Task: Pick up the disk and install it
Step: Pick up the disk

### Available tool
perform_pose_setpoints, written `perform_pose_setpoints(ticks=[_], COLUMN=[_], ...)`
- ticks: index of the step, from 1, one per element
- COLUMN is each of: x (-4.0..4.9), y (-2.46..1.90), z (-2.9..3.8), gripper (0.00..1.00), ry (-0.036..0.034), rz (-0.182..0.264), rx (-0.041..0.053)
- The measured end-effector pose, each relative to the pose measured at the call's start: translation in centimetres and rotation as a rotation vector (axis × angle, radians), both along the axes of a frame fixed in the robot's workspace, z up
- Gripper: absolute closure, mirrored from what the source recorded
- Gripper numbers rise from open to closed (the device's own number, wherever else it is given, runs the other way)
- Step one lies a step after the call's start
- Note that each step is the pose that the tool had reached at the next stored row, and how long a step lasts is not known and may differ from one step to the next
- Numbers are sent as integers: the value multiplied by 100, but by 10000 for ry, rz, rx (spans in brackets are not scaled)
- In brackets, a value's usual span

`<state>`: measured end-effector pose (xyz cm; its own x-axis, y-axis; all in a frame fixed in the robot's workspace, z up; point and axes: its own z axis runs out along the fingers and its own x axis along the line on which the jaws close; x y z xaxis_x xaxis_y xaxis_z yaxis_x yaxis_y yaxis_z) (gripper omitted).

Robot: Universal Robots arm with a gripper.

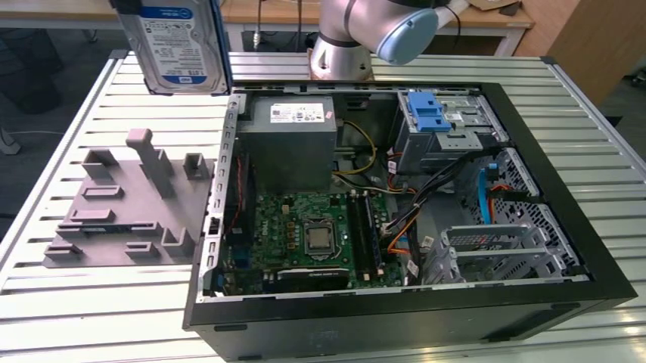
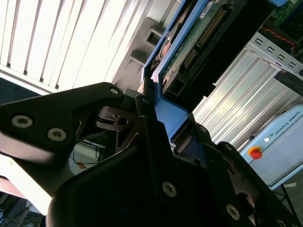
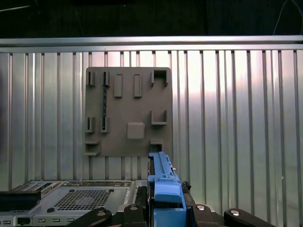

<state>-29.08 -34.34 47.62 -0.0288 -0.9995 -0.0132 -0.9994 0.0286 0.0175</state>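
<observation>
Because the whole job is staged on 1 surface, the slotted aluminium table [image 1: 60, 302] carries both the black open-sided desktop computer case [image 1: 565, 299] and the grey moulded fixture plate [image 1: 111, 219] with upright pockets, which lies just beside the case on the exterior view's left. Inside the case, the silver metal drive cage with blue latch [image 1: 444, 125] sits at the far corner, open to access from above. The flat rectangular silver metal disk [image 1: 181, 45], white-and-blue label showing, hangs on edge in the air near the plate's far end, well apart from the cage. The black gripper [image 2: 168, 116] is clenched on the disk's blue plastic carrier bracket [image 3: 165, 189]. This grip is judged to spare the label and circuit board from contact. Installation is not yet done.
</observation>
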Motion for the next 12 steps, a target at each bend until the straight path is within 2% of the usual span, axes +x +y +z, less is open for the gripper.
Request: perform_pose_setpoints(ticks=[12], x=[83], y=[0], z=[0], gripper=[63], ry=[-1], rz=[0], rx=[1])
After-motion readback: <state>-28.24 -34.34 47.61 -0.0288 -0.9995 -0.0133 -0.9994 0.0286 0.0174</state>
